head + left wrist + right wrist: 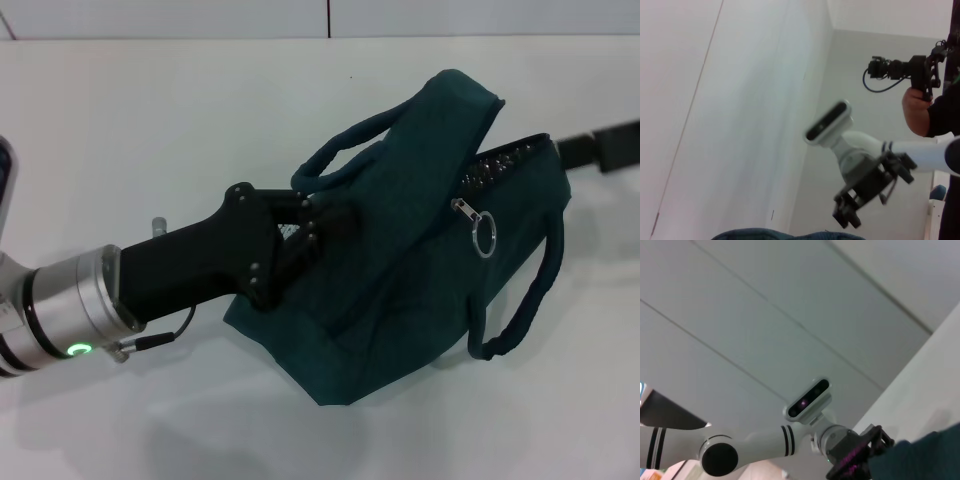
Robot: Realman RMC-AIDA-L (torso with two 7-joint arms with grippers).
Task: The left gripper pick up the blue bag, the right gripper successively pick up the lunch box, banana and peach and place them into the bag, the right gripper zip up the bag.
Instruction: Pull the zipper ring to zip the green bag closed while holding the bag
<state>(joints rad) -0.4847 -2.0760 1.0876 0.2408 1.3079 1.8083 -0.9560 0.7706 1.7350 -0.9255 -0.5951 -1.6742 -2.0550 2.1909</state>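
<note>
The left end effector (312, 232) is reaching in from the left, gripping the blue bag (420, 250) by its side; the right end effector (847, 212) is hanging apart, open.

Dark teal bag (420, 270) on a white table (150, 130).

The bag is plain teal all over, straps included, with no pattern; its inside lining is black flecked with silver, and the pull and ring (485, 235) are silver. The left gripper (310, 235) is matt black on a silver wrist with a green light. The right gripper (600, 148) is black.
</note>
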